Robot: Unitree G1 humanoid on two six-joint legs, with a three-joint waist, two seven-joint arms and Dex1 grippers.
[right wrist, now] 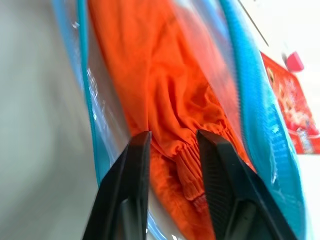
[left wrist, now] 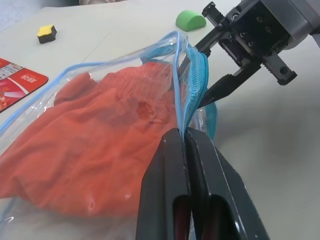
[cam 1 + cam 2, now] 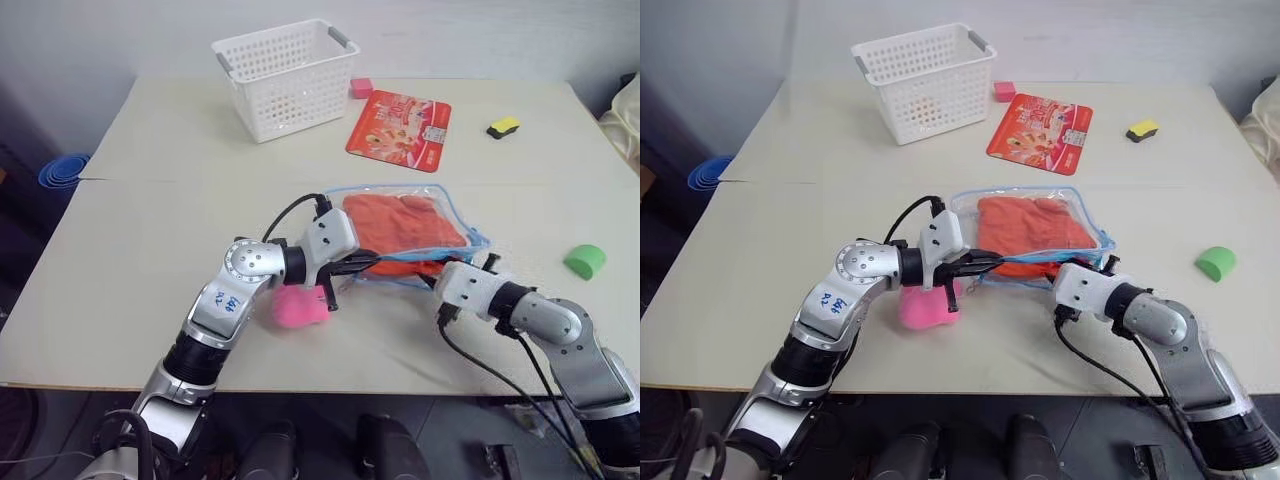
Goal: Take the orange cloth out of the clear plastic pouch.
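The clear plastic pouch (image 3: 405, 235) is seen lying on the beige table (image 3: 150, 220), around its middle, with the orange cloth (image 3: 400, 225) still inside it and filling most of its width. The left gripper (image 2: 187, 137) is closed tight on the pouch's light-blue zipper edging (image 2: 192, 90), which is pinched between its two black fingers and lifted slightly off the table. The right gripper (image 1: 172, 140) is held partly open at the pouch's mouth; its fingers (image 1: 132, 165) are set on either side of a ribbed fold of the orange cloth, with a gap between them, and a firm grip on the fabric cannot be confirmed. In the left wrist view the right gripper's fingertips are seen at the zipper edging, just beside the left gripper.

A pink plush toy (image 3: 298, 305) is seen on the table just under the left wrist. Farther back a white lattice basket (image 3: 285, 80), a small pink block (image 3: 361, 88), a flat red printed packet (image 3: 400, 128) and a yellow and black object (image 3: 503, 127) are placed, and a green object (image 3: 584, 261) lies to the right of the pouch
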